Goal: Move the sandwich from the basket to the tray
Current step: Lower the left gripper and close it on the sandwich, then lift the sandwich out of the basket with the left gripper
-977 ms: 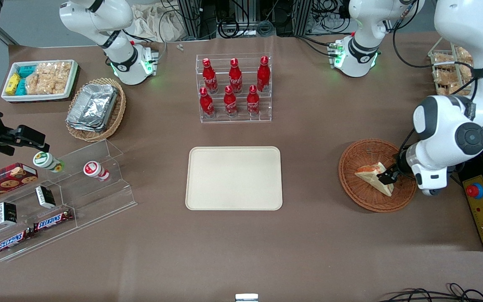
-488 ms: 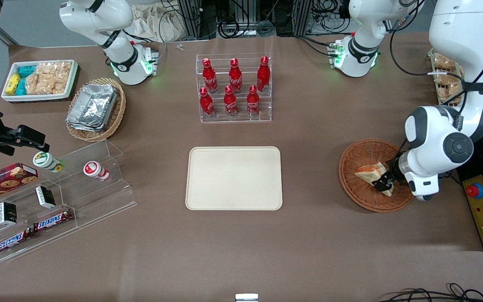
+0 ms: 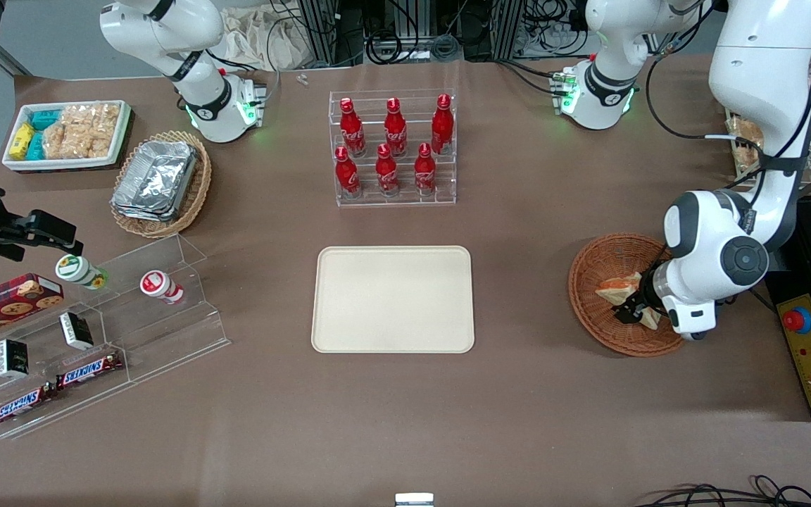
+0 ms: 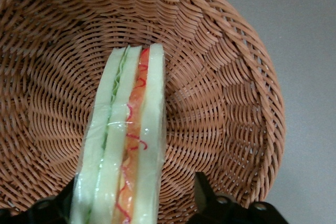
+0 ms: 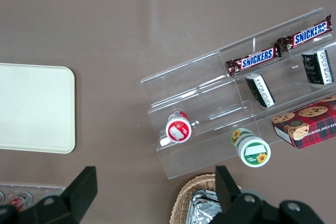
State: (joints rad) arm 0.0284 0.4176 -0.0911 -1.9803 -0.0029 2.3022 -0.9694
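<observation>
On the brown counter (image 3: 553, 394), nearest the front camera toward the parked arm's end, a clear acrylic stepped stand (image 3: 96, 338) holds two Snickers bars (image 3: 57, 387), small dark packets and two little round cups.

Farther back, in the middle of the counter, lies the flat cream-beige rectangular tray (image 3: 393, 298) with rounded corners and a low rim.

Level with it, toward the working arm's end, sits the round reddish-brown woven wicker basket (image 3: 592, 282). Inside it the clear-wrapped triangular sandwich (image 3: 618, 289) of pale white bread stands on edge, its green and orange-red filling layers facing the wrist camera (image 4: 126, 150). The left arm's gripper (image 3: 636, 310) is down in the basket, one black finger on each side of the sandwich. The fingers (image 4: 206, 195) are spread wider than the wedge, and a gap shows between one finger and the bread; they do not grasp it.

Farther still from the front camera, a clear rack holds six red cola bottles (image 3: 391, 144), and a lighter tan wicker basket of foil containers (image 3: 159, 183) sits toward the parked arm's end.
</observation>
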